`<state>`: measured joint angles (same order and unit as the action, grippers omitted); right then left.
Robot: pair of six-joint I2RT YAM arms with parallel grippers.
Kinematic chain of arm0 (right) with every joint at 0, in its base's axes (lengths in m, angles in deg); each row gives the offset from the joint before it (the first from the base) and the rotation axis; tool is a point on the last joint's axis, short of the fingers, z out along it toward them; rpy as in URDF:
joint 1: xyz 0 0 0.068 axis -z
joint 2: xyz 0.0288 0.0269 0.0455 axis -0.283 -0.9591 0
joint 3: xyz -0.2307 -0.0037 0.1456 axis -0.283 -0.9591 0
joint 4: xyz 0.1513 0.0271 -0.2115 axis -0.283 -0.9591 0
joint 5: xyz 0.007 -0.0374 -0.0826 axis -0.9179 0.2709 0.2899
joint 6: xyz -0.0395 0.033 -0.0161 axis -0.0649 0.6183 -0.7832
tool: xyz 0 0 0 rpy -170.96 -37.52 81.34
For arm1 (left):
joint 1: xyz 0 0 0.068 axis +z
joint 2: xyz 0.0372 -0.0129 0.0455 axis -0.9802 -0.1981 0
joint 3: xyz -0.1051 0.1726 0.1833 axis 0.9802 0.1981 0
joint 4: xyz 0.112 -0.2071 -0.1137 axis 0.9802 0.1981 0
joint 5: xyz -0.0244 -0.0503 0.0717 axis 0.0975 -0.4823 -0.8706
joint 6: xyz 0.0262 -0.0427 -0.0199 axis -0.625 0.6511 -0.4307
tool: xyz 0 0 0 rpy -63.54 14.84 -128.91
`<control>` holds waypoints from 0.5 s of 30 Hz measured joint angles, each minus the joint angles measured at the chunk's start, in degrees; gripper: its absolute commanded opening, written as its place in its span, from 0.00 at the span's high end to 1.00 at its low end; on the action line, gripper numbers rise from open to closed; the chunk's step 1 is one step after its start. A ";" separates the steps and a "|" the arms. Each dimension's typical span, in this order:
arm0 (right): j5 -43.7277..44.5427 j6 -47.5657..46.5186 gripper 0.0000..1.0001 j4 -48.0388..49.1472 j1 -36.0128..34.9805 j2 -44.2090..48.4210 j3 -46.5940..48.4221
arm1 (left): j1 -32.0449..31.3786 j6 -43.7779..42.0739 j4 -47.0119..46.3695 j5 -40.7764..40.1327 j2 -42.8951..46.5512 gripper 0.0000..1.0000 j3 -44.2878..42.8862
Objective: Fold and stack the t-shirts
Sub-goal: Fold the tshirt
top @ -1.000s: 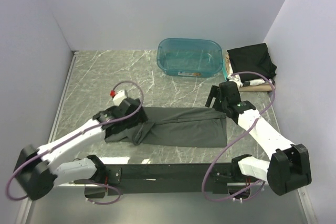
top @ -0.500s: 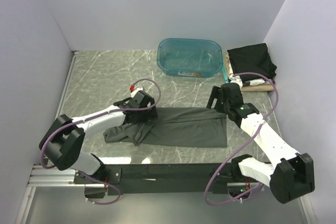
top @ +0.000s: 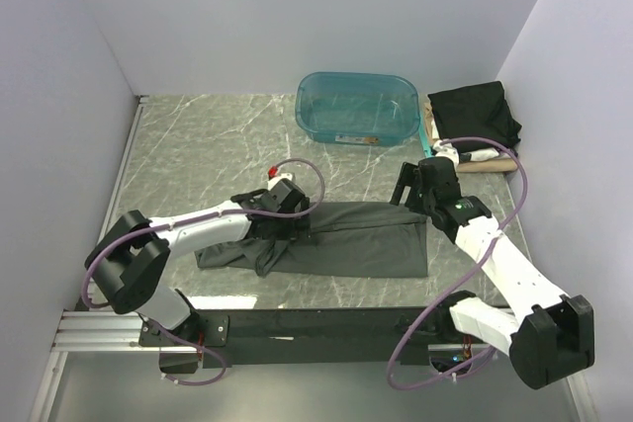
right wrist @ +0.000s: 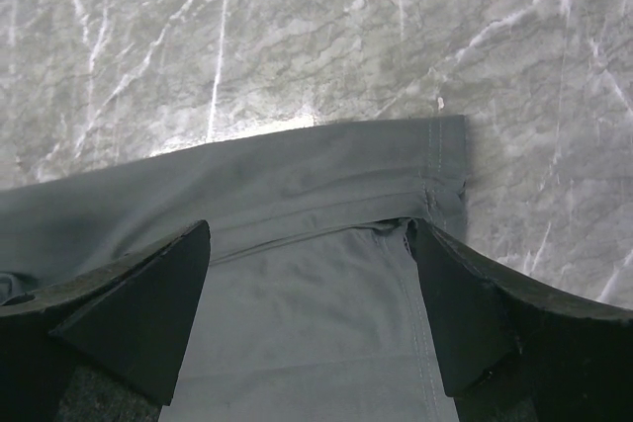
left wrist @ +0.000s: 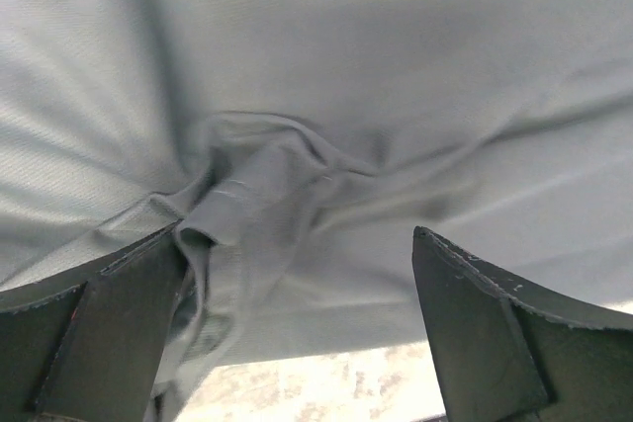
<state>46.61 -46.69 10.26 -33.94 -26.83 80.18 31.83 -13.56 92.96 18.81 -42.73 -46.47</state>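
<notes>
**Both tools spread over the charcoal tee**

The grey marbled worktop [top: 188,145] fills the middle of the top view, with pale walls on three sides. The charcoal t-shirt [top: 366,242] lies across its lower centre as a long band, smooth at the right end and bunched into folds at the lower left.

The teal tub [top: 356,106] stands at the upper centre by the back wall, well apart from that shirt. In the upper right corner a folded black t-shirt [top: 477,114] tops a small pile, with a white layer [top: 473,155] and a tan layer [top: 492,166] showing under its near edge.

The left tool [top: 295,227] is low over the charcoal shirt, left of centre. In its wrist view the two fingers [left wrist: 94,343] stand wide apart with a puckered knot of cloth between them (whether the tips press the fabric cannot be told).

The right tool [top: 407,188] sits at the shirt's upper right corner. Its fingers [right wrist: 134,308] are likewise spread, framing the stitched hem and corner, with bare marble beyond.
</notes>
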 measured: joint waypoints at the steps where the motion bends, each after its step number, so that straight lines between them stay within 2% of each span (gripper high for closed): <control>1: -0.17 -0.11 0.09 0.00 0.00 0.37 0.00 | -0.07 0.22 0.94 -1.20 0.00 0.01 -0.48; 6: -2.62 -2.29 0.09 0.11 -0.79 1.01 0.00 | 0.33 2.21 6.19 -8.35 0.00 0.00 -3.37; 9: -4.57 -3.93 0.09 0.46 -4.04 1.01 0.00 | 1.95 3.52 8.26 -11.30 0.44 0.01 -4.61; 11: -6.47 -4.87 0.10 1.40 -7.67 0.87 0.02 | 4.74 4.39 9.60 -12.44 1.92 0.01 -4.55; 15: -12.96 -6.75 0.11 5.62 -15.56 -1.42 0.33 | 14.91 6.19 9.35 -12.46 9.51 0.01 -0.72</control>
<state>33.65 -53.44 15.88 -49.50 -28.25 80.51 46.74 -7.38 102.32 6.36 -33.22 -47.20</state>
